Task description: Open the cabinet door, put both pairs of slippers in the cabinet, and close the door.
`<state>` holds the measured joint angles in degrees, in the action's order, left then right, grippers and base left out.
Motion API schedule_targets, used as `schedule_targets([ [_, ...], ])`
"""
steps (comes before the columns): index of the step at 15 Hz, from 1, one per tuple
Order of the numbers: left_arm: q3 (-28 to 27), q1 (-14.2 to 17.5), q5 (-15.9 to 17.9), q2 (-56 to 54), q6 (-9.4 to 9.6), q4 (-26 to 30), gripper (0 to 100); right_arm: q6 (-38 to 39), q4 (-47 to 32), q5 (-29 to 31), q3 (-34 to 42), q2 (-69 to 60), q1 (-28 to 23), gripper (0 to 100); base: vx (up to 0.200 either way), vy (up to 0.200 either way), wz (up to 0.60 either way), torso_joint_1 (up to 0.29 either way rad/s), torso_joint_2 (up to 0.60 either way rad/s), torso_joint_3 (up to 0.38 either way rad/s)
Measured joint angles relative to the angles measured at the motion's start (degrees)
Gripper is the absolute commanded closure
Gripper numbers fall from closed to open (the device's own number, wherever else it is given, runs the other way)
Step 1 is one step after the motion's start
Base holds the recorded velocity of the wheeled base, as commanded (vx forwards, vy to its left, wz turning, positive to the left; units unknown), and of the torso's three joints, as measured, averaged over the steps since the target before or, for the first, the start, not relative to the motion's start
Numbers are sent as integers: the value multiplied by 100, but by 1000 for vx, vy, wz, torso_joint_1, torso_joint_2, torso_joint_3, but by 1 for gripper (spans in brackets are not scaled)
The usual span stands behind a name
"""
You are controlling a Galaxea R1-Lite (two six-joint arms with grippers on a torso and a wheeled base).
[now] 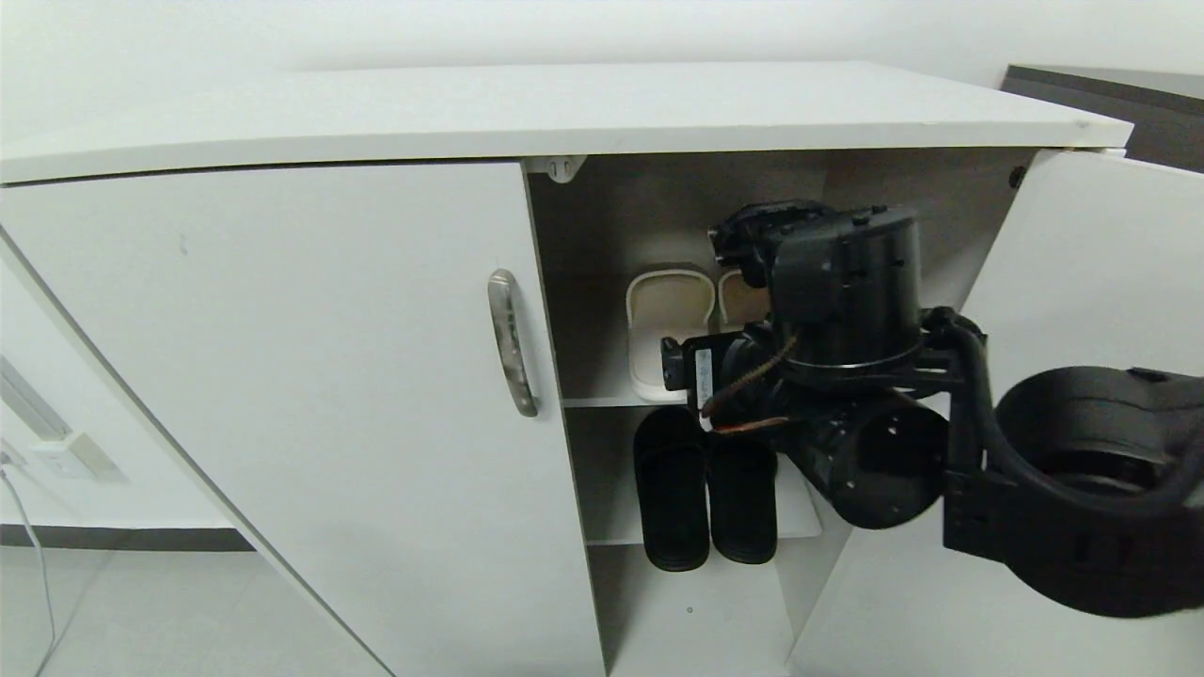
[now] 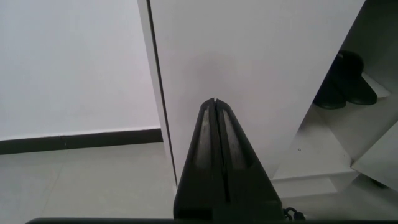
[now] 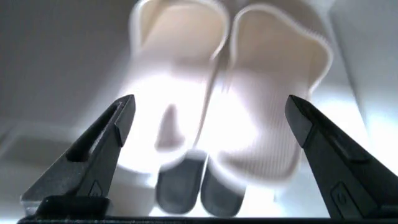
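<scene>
I am hovering the right gripper [image 3: 209, 102], fingers released, before the white slippers [image 1: 668, 320] inside the cabinet [image 1: 564, 108], the left gripper [image 2: 214, 102] fingers clenched.

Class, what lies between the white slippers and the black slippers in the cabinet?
A white shelf board; the head view shows white slippers resting on it, black slippers below.

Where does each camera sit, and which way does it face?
Head view: on the head, looking down into the cabinet; right arm shows.
Left wrist view: faces the closed door; shut left gripper shows.
Right wrist view: faces the white slippers; open right gripper shows.
Shared: head and left wrist views show the black slippers.
</scene>
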<state>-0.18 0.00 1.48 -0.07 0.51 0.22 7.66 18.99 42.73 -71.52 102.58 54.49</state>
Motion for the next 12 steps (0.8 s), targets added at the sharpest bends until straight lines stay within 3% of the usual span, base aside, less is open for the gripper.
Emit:
schedule_targets([
  [3, 0, 0, 2, 0, 0, 0, 100, 74, 126, -349, 766, -503, 272, 0, 0, 0, 0, 0, 0, 0],
  [4, 0, 0, 2, 0, 2, 0, 100, 195, 207, -419, 926, -608, 304, 100, 0, 0, 0, 0, 0, 0],
  [8, 0, 0, 2, 0, 9, 2, 100, 282, 734, -650, 1414, -788, 350, 100, 0, 0, 0, 0, 0, 0],
  [12, 0, 0, 5, 0, 11, 2, 100, 263, 780, -699, 1563, -807, 356, 100, 0, 0, 0, 0, 0, 0],
])
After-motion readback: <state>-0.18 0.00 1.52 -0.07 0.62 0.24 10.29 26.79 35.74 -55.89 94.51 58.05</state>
